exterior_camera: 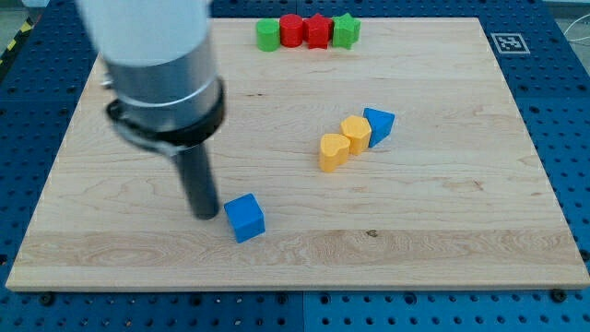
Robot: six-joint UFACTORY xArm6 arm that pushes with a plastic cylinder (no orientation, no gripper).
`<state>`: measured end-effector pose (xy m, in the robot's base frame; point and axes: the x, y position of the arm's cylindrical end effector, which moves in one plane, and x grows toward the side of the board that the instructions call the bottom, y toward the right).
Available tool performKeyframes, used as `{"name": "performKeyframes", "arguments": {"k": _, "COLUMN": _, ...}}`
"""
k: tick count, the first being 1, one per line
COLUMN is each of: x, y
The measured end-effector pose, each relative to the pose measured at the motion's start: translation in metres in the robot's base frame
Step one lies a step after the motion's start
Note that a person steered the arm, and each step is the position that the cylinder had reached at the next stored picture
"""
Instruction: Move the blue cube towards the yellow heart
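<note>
The blue cube [245,218] lies on the wooden board [442,231] below the middle. My tip [205,215] stands just to the cube's left, very close to it or touching it. The yellow heart [334,150] lies up and to the right of the cube, well apart from it. A second yellow block [356,132] touches the heart's upper right side, and another blue block [379,124] touches that one, so the three form a slanted row.
Near the view's top edge stands a row of blocks: a green one [267,35], two red ones [292,29] [317,30] and another green one [346,30]. A marker tag [508,42] sits at the board's top right corner.
</note>
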<state>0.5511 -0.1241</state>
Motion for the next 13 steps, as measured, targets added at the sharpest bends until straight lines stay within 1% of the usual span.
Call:
{"name": "performKeyframes", "arguments": {"k": 1, "x": 0.017, "y": -0.065}}
{"name": "performKeyframes", "arguments": {"k": 2, "x": 0.022, "y": -0.115}}
{"name": "performKeyframes", "arguments": {"k": 3, "x": 0.04, "y": -0.116}}
{"name": "performKeyframes", "arguments": {"k": 4, "x": 0.06, "y": -0.076}}
{"name": "performKeyframes", "arguments": {"k": 6, "x": 0.061, "y": 0.016}}
{"name": "performKeyframes", "arguments": {"k": 7, "x": 0.061, "y": 0.037}}
{"name": "performKeyframes", "arguments": {"k": 8, "x": 0.056, "y": 0.038}}
{"name": "performKeyframes", "arguments": {"k": 10, "x": 0.016, "y": 0.037}}
{"name": "performKeyframes", "arguments": {"k": 11, "x": 0.003, "y": 0.038}}
{"name": "performKeyframes", "arguments": {"k": 12, "x": 0.005, "y": 0.038}}
{"name": "performKeyframes", "arguments": {"k": 13, "x": 0.037, "y": 0.036}}
